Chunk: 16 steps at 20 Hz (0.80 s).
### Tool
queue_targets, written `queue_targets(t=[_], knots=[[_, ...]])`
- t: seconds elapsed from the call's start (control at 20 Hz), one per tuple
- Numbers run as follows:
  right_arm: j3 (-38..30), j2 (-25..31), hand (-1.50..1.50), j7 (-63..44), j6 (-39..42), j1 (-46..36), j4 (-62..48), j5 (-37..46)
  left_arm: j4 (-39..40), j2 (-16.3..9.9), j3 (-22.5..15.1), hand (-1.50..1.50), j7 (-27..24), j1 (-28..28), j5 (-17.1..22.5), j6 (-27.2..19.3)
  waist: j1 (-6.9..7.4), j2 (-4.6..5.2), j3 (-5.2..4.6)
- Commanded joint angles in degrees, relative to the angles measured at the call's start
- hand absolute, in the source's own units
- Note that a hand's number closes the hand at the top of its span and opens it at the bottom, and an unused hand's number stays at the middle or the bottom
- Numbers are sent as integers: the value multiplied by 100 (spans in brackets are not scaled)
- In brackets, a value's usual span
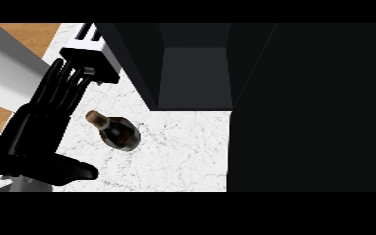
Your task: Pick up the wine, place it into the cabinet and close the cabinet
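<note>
The wine bottle (pixel 115 129) stands on the white marbled counter (pixel 183 149), seen from steeply above. Its brownish cap points toward the upper left of the view and its dark body widens toward the lower right. Nothing touches it. It sits on bare counter, in front of the cabinet's opening and a little to its left.

The cabinet (pixel 192 64) is dark and stands at the back of the counter. Its interior shows as a grey recess between two dark side walls. A large dark panel (pixel 301 109) fills the right part of the view from top to bottom; whether this is the cabinet's open door cannot be told with certainty.

The left hand (pixel 40 114) enters from the lower left edge. Its fingers (pixel 62 82) are straight and extended upward, not curled round anything, so the hand is open and holds nothing. The thumb (pixel 62 169) juts out to the right below the palm. The hand is just beside the bottle on its left, apart from it.

The right hand shows nowhere in the view.

A white object with dark slots (pixel 92 50) lies at the upper left, behind the fingertips. A strip of wooden floor (pixel 29 35) shows at the far upper left.
</note>
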State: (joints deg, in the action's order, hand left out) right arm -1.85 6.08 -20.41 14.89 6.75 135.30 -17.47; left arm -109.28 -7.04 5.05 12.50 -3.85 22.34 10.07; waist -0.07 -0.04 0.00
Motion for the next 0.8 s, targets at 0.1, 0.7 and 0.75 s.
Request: queue_targets(t=[0.1, 0.7, 0.75], knots=[[-371, 151, -150, -282, -128, -548, -127, -264, 545, -294, 428, -150, -258, 124, 162, 476, 9, 4, -1], [-88, -22, -150, -568, -108, -293, 244, -87, 2048, -375, 640, -150, -1484, 244, -325, 1138, 2, 3, -2], [-448, 81, -150, -107, 243, -242, -267, -314, 2199, -426, 696, -150, -1539, 160, -354, 1164, -1, 5, 0]])
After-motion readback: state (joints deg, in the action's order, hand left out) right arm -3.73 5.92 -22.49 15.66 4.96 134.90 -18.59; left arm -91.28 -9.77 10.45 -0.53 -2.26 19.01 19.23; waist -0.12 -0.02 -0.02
